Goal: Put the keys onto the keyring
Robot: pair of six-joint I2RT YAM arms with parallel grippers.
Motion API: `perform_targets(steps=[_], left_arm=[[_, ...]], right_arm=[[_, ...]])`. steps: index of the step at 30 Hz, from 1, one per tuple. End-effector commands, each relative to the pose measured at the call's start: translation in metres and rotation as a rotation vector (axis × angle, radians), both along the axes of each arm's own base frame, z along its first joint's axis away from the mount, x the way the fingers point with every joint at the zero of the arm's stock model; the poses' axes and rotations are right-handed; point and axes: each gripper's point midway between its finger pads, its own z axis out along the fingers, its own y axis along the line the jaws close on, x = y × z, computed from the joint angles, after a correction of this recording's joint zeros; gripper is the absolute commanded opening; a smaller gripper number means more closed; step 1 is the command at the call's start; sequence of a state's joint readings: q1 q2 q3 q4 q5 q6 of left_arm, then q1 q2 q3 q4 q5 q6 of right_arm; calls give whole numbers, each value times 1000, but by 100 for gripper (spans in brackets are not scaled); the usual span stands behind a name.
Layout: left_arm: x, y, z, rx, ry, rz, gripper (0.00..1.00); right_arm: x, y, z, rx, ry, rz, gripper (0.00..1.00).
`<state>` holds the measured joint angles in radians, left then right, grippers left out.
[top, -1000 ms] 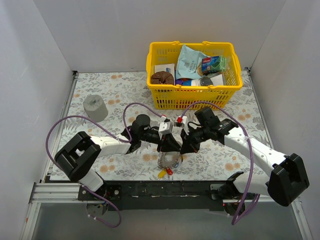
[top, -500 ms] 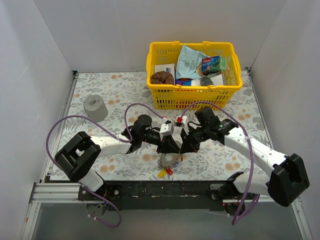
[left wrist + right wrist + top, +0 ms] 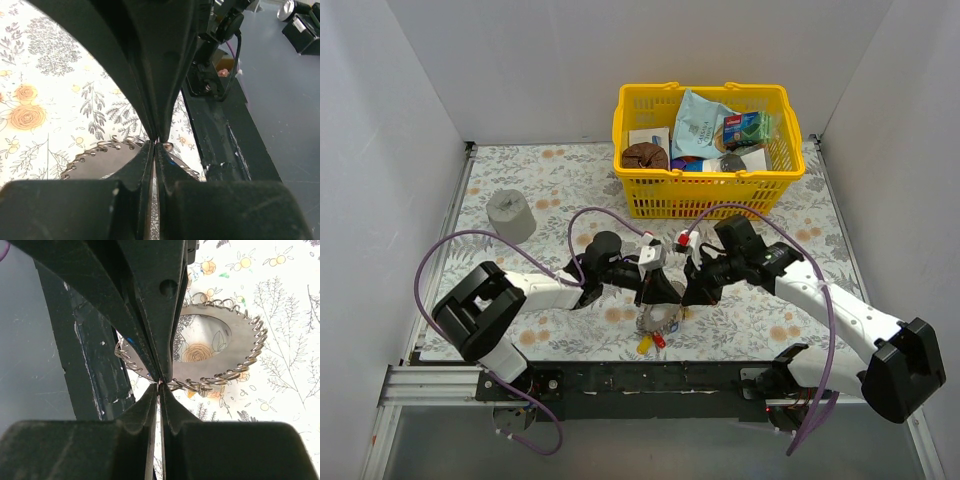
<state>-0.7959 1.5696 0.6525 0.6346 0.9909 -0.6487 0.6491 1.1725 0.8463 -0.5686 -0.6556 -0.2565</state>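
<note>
The keyring (image 3: 240,347) is a flat silver ring with a wide hole and small wire loops along its rim. It hangs just above the floral mat near the front edge (image 3: 658,320). My left gripper (image 3: 666,297) and right gripper (image 3: 682,297) meet tip to tip at its rim, both shut. In the left wrist view my fingertips (image 3: 156,143) pinch at the edge of the keyring (image 3: 100,162). In the right wrist view my own tips (image 3: 160,382) pinch there too. What lies between the pads is too small to tell. A yellow-headed key (image 3: 643,346) and a red-headed key (image 3: 660,342) lie under the ring.
A yellow basket (image 3: 705,197) full of packets stands at the back, behind the grippers. A grey roll (image 3: 510,215) sits at the left of the mat. The black base rail (image 3: 650,380) runs close in front of the ring.
Both grippers stay pinched together at the ring's rim. The right arm's elbow has shifted slightly to the right, and the ring and keys have hardly moved.
</note>
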Motion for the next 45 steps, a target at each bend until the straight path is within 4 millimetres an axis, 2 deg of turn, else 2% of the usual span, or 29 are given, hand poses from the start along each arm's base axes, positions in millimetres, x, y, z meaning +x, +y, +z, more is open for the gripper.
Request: perform_targets(steps=[1, 6, 7, 9, 10, 11, 13, 15, 16, 18, 22, 24, 32, 36, 45], left_arm=[[0, -1, 19, -96, -21, 56, 0], [-2, 6, 24, -171, -12, 117, 0], [-1, 7, 33, -212, -39, 128, 0], [-5, 12, 33, -230, -34, 138, 0], [-4, 13, 42, -268, -59, 148, 0], [-6, 16, 40, -272, -58, 154, 0], [-5, 19, 48, -318, -75, 177, 0], [-8, 25, 48, -336, -61, 189, 0], [-8, 29, 59, -389, -90, 196, 0], [-12, 38, 68, -456, -96, 215, 0], [-13, 51, 76, -526, -97, 236, 0], [-14, 51, 75, -522, -94, 227, 0], [-14, 56, 82, -542, -137, 228, 0], [-17, 59, 91, -563, -160, 221, 0], [-22, 62, 108, -604, -202, 192, 0]], right_arm=[[9, 14, 29, 143, -117, -18, 15], [21, 17, 45, 243, -201, -126, 33], [21, 16, 53, 272, -227, -138, 36], [20, 15, 51, 292, -232, -157, 42], [20, 15, 60, 326, -263, -159, 45], [18, 14, 56, 329, -262, -160, 46], [15, 14, 59, 355, -276, -147, 50], [7, 14, 57, 367, -265, -110, 51], [6, 14, 56, 373, -264, -101, 51], [-1, 16, 55, 390, -259, -64, 50], [-12, 17, 58, 434, -261, -10, 49], [-14, 19, 67, 479, -292, 19, 48], [-32, 21, 53, 509, -228, 100, 44], [-35, 23, 49, 521, -188, 112, 43], [-31, 29, 55, 545, -188, 125, 39]])
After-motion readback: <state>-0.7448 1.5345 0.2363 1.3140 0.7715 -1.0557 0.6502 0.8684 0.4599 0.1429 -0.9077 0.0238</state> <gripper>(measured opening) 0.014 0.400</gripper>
